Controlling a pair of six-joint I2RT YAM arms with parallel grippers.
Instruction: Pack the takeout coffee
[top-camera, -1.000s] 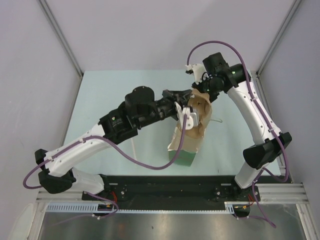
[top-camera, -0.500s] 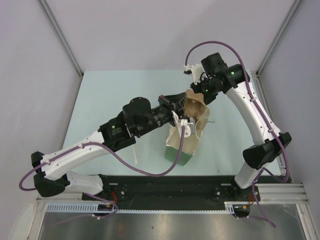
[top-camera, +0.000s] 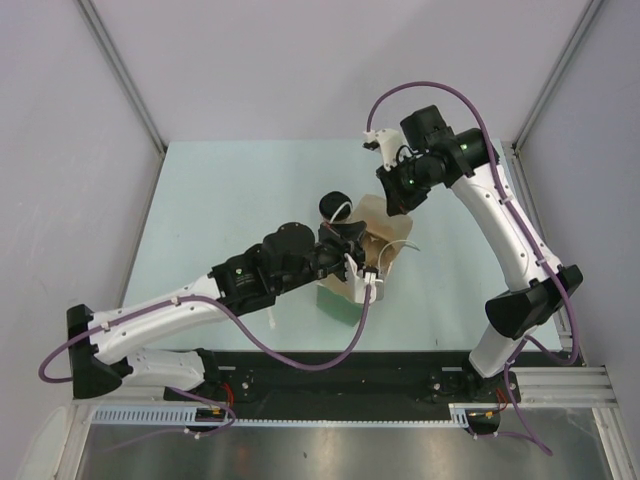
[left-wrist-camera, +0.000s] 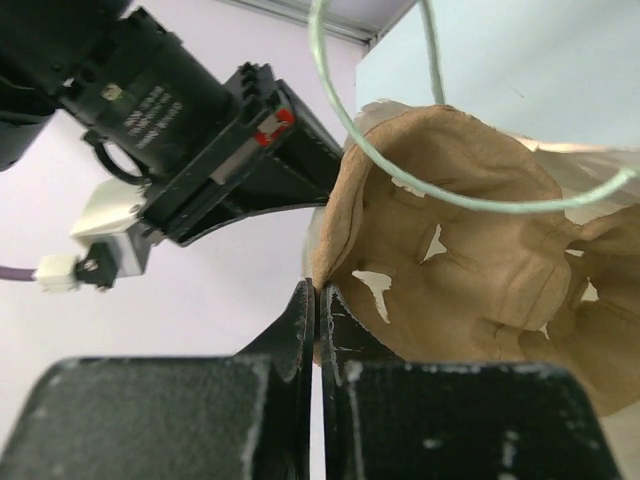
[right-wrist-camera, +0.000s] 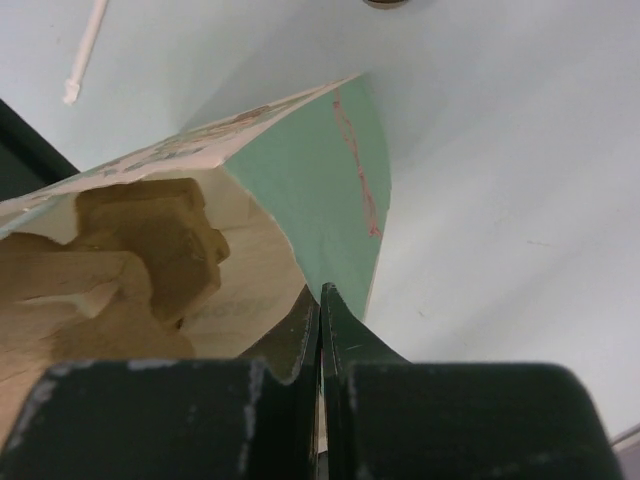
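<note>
The takeout coffee (top-camera: 333, 204), a small cup with a black lid, stands on the table just behind and left of the bag. A mint-green paper bag (top-camera: 338, 298) with a white inside is held up between both arms. A brown pulp cup carrier (top-camera: 385, 232) is inside its mouth. My left gripper (top-camera: 362, 248) is shut on the carrier's edge (left-wrist-camera: 480, 260). My right gripper (top-camera: 393, 200) is shut on the bag's rim (right-wrist-camera: 330, 170). In the right wrist view the carrier (right-wrist-camera: 150, 250) sits deep in the bag.
A white stir stick (top-camera: 270, 306) lies on the table near the left arm, and also shows in the right wrist view (right-wrist-camera: 85, 45). The bag's green string handle (left-wrist-camera: 480, 205) loops over the carrier. Grey walls close the table at the back and sides.
The left arm has drawn back toward the near edge and lowered, with the carrier going deeper into the bag. The bag has shifted left. The black-lidded cup has come into view.
</note>
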